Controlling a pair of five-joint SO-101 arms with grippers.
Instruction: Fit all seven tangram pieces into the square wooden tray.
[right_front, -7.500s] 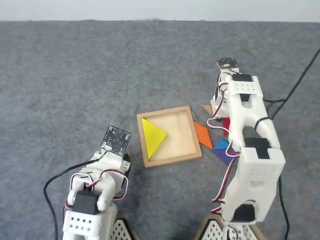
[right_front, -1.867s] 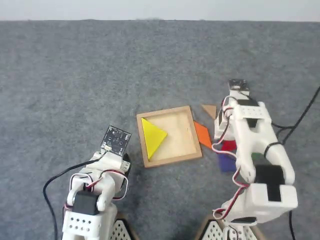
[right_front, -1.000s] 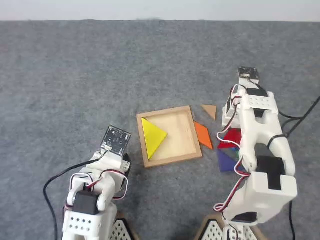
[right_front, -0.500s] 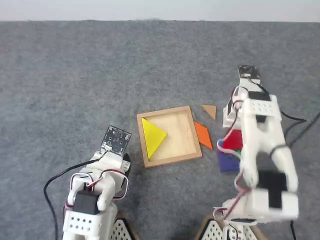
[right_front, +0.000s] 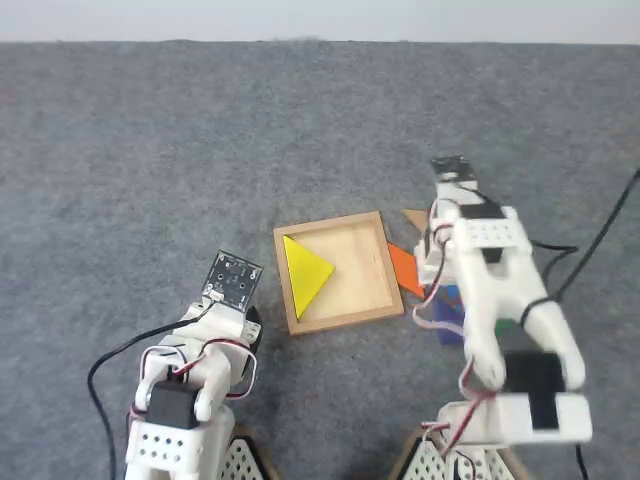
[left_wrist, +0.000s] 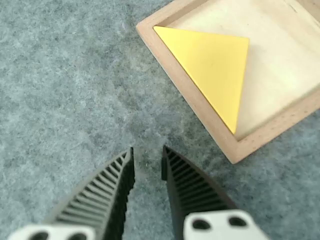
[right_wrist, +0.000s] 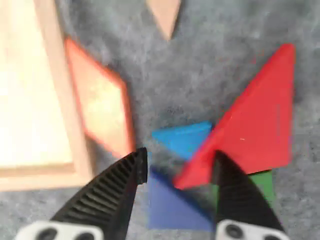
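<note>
– One of seven seated: yellow triangle (right_front: 303, 272), long edge along tray (right_front: 345, 320) left rim. Same count as 7.5 s back.
– Noted. Anything moving on right side?
– Watching right gripper (right_wrist: 180, 159): out toward table's (right_front: 150, 150) right edge a second ago, now swung back in over pile beside tray. Spread wide, nothing held.
– Pile layout?
– Loose on table just off tray's right rim. Orange (right_wrist: 100, 100) just beside rim, tan (right_wrist: 164, 15) apart toward far edge. Red (right_wrist: 255, 115) apparently lying over light blue (right_wrist: 184, 139) and green (right_wrist: 264, 182), with dark blue (right_wrist: 170, 202) alongside. Shifted a little versus 7.5 s back, none lifted.
– Left side?
– Parked toward table's near edge, short of tray's near-left corner. Narrow gap at left gripper (left_wrist: 147, 152), empty. No motion across frames.
– Meaning for task?
– No progress yet; six still out. Reads as a fresh approach, fingers straddling red's corner and light blue. Best guess at next step: drop, pinch one, carry over rim.
– Risk?
– Overlapped pieces. Likely to drag a neighbour or slip off a thin edge. Safer to take top piece first.
</note>
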